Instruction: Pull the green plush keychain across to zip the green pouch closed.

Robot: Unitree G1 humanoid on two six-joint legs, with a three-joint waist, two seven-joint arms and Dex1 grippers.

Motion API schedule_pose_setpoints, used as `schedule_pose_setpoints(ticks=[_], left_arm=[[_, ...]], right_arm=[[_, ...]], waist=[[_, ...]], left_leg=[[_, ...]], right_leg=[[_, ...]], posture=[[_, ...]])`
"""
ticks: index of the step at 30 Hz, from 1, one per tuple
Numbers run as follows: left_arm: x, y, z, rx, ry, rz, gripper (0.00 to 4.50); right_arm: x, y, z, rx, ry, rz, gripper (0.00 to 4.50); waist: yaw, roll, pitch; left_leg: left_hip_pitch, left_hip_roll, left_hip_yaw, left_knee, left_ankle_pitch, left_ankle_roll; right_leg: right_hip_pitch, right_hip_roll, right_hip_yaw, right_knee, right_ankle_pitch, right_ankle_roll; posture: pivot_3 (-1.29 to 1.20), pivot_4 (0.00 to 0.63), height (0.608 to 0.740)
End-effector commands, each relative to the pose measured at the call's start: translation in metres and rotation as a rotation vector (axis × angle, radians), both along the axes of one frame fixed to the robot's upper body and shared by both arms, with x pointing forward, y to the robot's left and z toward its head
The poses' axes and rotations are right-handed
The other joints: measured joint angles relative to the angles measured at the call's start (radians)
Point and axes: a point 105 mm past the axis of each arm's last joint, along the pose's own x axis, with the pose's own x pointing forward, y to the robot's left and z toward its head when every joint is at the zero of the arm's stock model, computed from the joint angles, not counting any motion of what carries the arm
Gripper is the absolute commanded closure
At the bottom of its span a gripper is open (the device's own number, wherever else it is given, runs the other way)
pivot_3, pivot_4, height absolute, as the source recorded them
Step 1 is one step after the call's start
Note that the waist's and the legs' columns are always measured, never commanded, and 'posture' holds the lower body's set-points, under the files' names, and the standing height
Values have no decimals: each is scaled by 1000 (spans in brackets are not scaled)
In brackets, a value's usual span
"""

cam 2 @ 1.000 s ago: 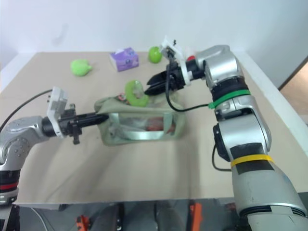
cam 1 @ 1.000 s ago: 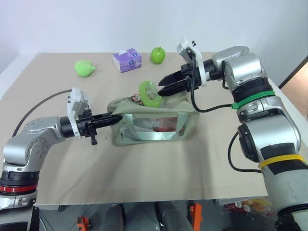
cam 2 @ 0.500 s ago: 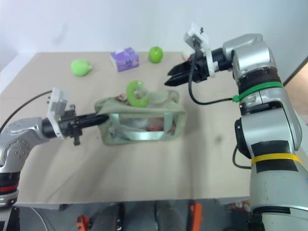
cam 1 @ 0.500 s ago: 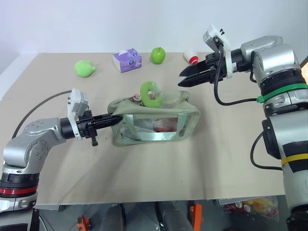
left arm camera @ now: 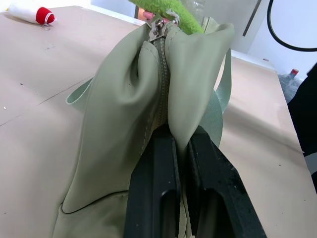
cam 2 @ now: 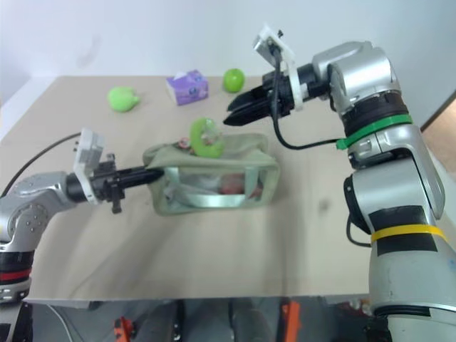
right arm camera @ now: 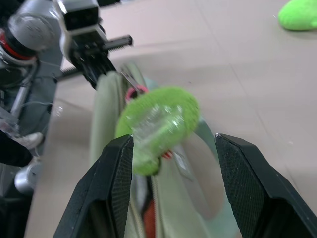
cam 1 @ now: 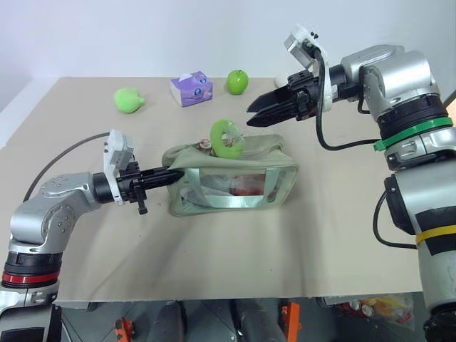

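The green pouch point(cam 1: 235, 182) lies near the table's middle, its clear window facing me. My left gripper point(cam 1: 167, 176) is shut on the fabric at the pouch's left end, its fingers point(left arm camera: 153, 188) pinching the fold beside the zipper. The green plush keychain point(cam 1: 226, 139), a fuzzy lime ring, stands above the zipper near the pouch's middle. My right gripper point(cam 1: 251, 121) hovers open just above and to the right of the keychain, pointing left at it without touching. Seen from the right wrist, the keychain point(right arm camera: 158, 124) lies beyond the gap between the two fingers point(right arm camera: 116, 188).
At the back of the table stand a purple tissue box point(cam 1: 190, 90), a green apple point(cam 1: 237, 81) and a lime plush blob point(cam 1: 128, 100). A small white bottle with a red cap point(left arm camera: 27, 11) lies beyond the pouch. The table's front edge is near.
My right gripper, which was close against the keychain, has lifted up and away to the right, still open. The left gripper and pouch have kept still.
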Motion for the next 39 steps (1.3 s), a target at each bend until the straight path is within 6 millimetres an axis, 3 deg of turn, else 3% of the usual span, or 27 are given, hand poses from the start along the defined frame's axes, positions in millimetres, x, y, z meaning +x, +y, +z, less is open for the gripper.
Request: schedule_pose_setpoints(ticks=[1, 5, 9, 22, 39], left_arm=[[-1, -5, -1, 4, -5, -15, 4500], [0, -6, 0, 1, -8, -17, 4500], [0, -7, -1, -3, -11, -18, 4500], [-2, -8, -1, -9, -15, -13, 4500], [-1, -10, -2, -14, -12, -14, 4500]], right_arm=[[-19, 9, 16, -1, -3, 96, 1818], [-23, 12, 7, -36, 12, 124, 1818], [-14, 12, -3, -62, 18, 98, 1818], [0, 14, -8, -76, 5, 55, 1818], [5, 31, -10, -95, -21, 81, 1818]], waist=[[0, 0, 0], [0, 0, 0], [1, 0, 0], [2, 0, 0], [2, 0, 0]], left_leg=[[0, 0, 0, 0, 0, 0], [0, 0, 0, 0, 0, 0], [0, 0, 0, 0, 0, 0], [0, 0, 0, 1, 0, 0], [-1, 0, -1, 1, 0, 0]], right_leg=[[0, 0, 0, 0, 0, 0], [0, 0, 0, 0, 0, 0], [0, 0, 0, 0, 0, 0], [0, 0, -1, 0, 0, 1], [0, 0, -1, 0, 0, 1]], posture=[[0, 150, 740], [0, 150, 740], [0, 150, 740], [0, 150, 740], [0, 150, 740]])
